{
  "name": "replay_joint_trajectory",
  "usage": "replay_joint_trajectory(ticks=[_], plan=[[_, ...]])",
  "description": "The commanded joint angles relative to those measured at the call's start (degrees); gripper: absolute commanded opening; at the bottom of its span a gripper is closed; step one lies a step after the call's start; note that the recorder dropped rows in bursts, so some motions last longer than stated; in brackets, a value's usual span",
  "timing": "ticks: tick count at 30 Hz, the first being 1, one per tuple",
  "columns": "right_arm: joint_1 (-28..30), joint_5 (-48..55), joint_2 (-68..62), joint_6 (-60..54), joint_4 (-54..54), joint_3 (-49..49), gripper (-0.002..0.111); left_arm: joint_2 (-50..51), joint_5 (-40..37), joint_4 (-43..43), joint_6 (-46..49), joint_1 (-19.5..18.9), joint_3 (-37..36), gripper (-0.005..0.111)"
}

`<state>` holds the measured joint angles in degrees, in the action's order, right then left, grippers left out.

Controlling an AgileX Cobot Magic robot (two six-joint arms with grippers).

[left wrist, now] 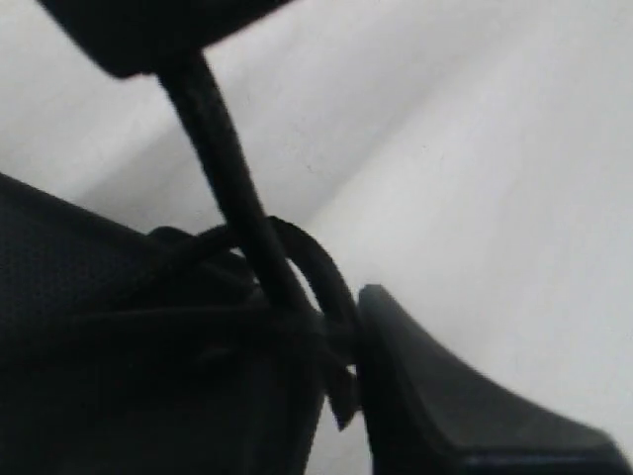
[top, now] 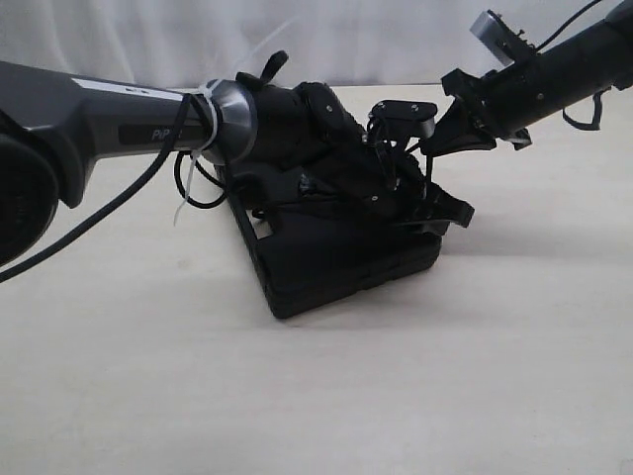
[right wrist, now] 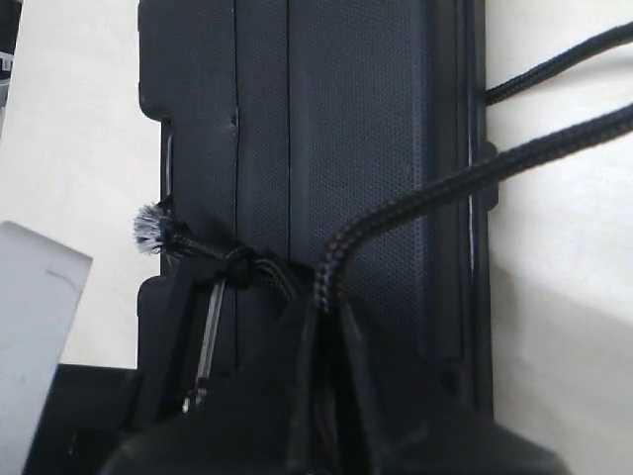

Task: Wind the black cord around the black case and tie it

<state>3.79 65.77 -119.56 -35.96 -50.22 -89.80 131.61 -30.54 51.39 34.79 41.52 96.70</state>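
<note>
Beige table (top: 148,396), white curtain (top: 119,40) behind. Case (top: 336,262) lies centrally, toward the far edge. Only the right wrist view shows the cord (right wrist: 415,193) crossing the case and its frayed tuft (right wrist: 150,228). Right gripper (right wrist: 326,416) grasps cord; left gripper (top: 425,213) state indeterminable.

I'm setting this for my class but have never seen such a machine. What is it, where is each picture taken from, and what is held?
This is a two-armed robot, each arm ending in a gripper. The wide picture comes from a camera off the arms: a black case lies on a table, with the left gripper down at it and the right gripper raised above it. The other two come from wrist cameras. A black cord crosses the case; the right gripper seems to pinch it, while the left view is too blurred to tell.
</note>
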Motion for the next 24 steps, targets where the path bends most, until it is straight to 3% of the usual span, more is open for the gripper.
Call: replay_joint_trajectory(ticks=[1,6,11,19,24], plan=[[0.2,1.2,0.1,-0.7,-0.4,-0.1,0.004,0.2,0.6,0.0,2.8,0.5,0.0,0.001],[0.2,1.7,0.1,-0.9,-0.4,-0.1,0.004,0.2,0.7,0.1,3.0,0.5,0.0,0.000],[0.2,0.0,0.1,-3.0,-1.9,-0.1,0.006,0.0,-5.7,-1.1,6.4,0.3,0.0,0.000],[0.2,2.1,3.2,-6.7,-3.1,-0.1,0.043,-1.7,-5.3,-5.8,6.3,0.3,0.0,0.000],[0.2,1.6,6.2,0.3,6.4,-0.1,0.045,-1.7,-5.1,-5.9,6.3,-0.5,0.0,0.000]])
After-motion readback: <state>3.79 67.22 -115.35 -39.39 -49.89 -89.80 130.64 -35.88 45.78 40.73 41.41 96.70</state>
